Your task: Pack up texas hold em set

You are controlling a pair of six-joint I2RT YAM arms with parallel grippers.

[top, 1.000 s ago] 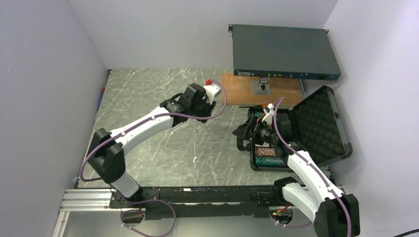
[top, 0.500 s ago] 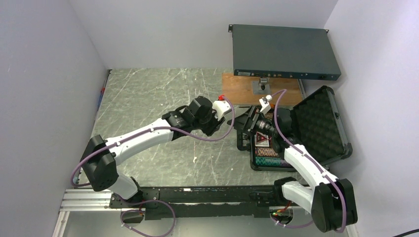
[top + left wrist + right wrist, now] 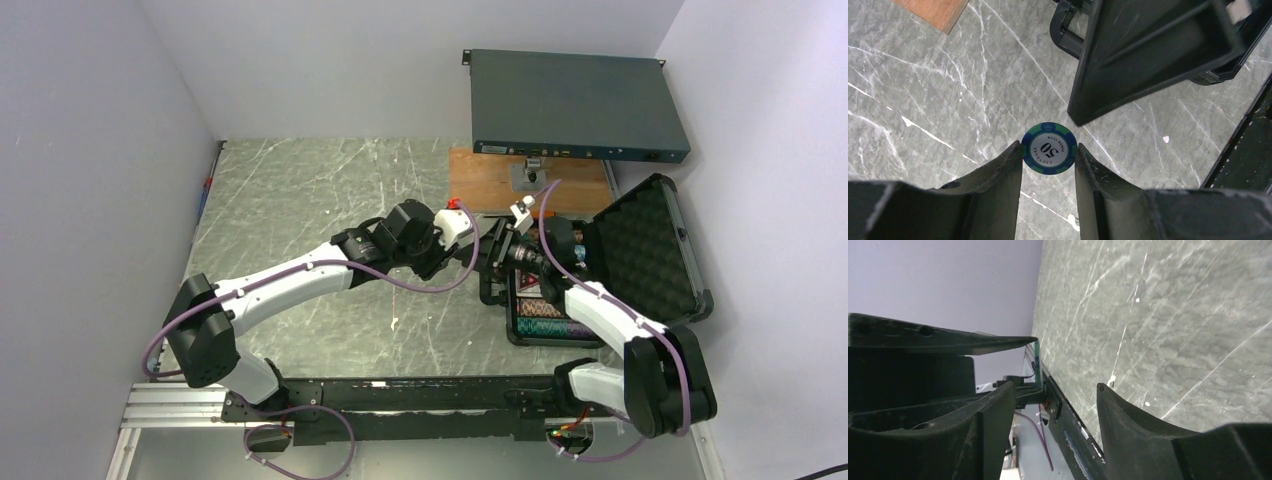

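My left gripper (image 3: 1049,150) is shut on a blue-and-green poker chip (image 3: 1049,148) marked 50, pinched by its rim above the marble table. In the top view the left gripper (image 3: 439,258) meets my right gripper (image 3: 488,256) just left of the open black case (image 3: 645,250). The right gripper (image 3: 1055,385) is open and empty. The chip's thin teal edge (image 3: 1037,356) shows just beyond its left finger. Rows of striped chips (image 3: 545,318) lie in the case's near end. A finger of the right gripper (image 3: 1148,55) looms over the chip in the left wrist view.
A large dark rack-mount box (image 3: 575,105) stands at the back right over a wooden board (image 3: 485,180). The case's handle (image 3: 1065,30) faces left toward the grippers. Grey walls close in the table on the left, back and right. The arms' base rail (image 3: 400,395) runs along the near edge.
My left arm carried the chip a little to the right and toward the near edge. My right gripper swung up and left from over the case to meet it.
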